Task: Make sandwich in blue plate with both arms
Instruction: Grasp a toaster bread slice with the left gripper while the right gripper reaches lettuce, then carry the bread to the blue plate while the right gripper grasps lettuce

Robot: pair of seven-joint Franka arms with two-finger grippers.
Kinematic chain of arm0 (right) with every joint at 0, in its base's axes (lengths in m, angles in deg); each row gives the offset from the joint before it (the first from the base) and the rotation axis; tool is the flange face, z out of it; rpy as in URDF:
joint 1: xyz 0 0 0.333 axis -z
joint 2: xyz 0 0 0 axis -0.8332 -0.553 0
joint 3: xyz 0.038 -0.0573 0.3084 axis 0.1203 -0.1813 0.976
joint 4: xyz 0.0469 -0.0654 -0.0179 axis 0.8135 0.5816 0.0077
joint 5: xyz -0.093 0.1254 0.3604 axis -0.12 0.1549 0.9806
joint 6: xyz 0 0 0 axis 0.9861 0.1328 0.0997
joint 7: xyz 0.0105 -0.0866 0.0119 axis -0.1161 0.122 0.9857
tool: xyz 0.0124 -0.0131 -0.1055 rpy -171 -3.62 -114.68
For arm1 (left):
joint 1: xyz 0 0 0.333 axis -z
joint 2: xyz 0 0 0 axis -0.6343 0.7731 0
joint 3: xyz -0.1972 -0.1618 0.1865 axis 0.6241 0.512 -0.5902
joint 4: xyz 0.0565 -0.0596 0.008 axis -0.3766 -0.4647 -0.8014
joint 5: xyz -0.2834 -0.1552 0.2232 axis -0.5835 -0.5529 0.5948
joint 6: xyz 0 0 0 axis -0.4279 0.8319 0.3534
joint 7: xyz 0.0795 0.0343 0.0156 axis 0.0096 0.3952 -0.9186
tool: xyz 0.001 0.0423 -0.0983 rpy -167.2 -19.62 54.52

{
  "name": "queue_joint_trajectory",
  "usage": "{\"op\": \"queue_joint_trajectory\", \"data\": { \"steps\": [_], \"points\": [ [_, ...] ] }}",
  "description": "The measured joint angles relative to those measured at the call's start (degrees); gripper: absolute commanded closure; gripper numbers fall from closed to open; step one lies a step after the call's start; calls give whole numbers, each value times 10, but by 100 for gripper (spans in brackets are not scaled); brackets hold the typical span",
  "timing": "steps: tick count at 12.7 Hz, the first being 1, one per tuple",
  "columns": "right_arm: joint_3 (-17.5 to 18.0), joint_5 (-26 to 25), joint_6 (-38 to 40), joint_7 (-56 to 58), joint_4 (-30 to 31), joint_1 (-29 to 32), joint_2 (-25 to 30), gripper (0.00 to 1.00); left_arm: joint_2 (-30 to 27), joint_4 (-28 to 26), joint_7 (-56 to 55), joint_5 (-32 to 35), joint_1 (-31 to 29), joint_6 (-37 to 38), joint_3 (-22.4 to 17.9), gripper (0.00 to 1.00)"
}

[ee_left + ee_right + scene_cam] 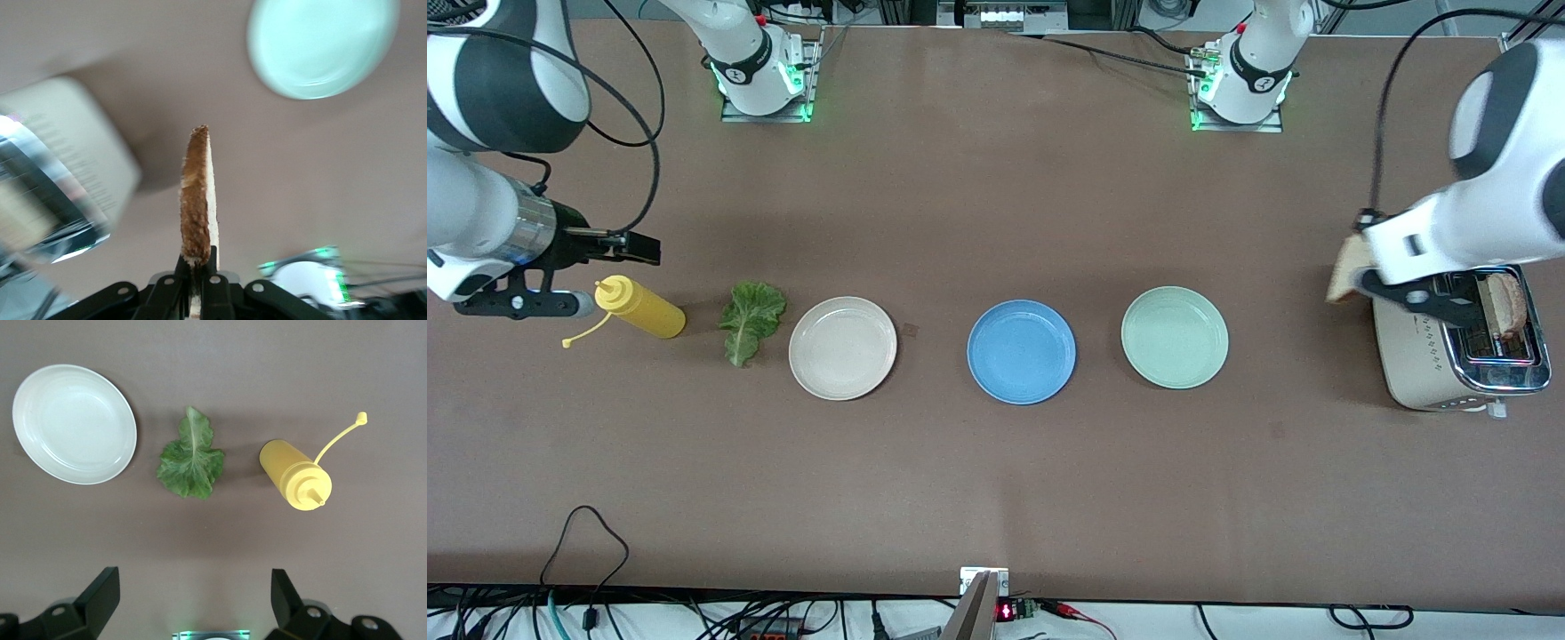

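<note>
My left gripper (1362,283) is shut on a tan-crusted bread slice (1345,269) and holds it on edge in the air beside the toaster (1432,373). In the left wrist view the slice (197,200) stands up from the closed gripper (199,267). A second slice (1505,304) sits in a toaster slot. The blue plate (1021,351) is bare at the table's middle. The green lettuce leaf (751,320) lies on the table beside the beige plate (842,348). My right gripper (520,305) is open and empty above the table near the yellow bottle; its view shows the leaf (191,459).
A yellow squeeze bottle (640,307) stands upright next to the lettuce, toward the right arm's end; it also shows in the right wrist view (293,475). A pale green plate (1174,337) stands between the blue plate and the toaster, and shows in the left wrist view (320,43).
</note>
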Motion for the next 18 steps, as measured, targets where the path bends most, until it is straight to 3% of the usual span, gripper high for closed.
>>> {"op": "queue_joint_trajectory", "data": {
  "steps": [3,8,11,13,18],
  "points": [
    [0,-8,-82,-8,37,-16,-27,0,63,2,-117,-140,56,-15,3,99],
    [-8,-10,-282,-10,168,-9,-51,0,169,17,-173,-360,113,-247,5,99],
    [-9,-10,-337,-25,202,8,-69,0,226,19,-118,-477,133,-387,7,99],
    [-9,-10,-370,-43,210,10,-89,0,260,18,-31,-567,150,-436,7,99],
    [-8,-10,-506,-68,253,8,-156,0,313,8,100,-602,155,-443,6,100]
  ]
}}
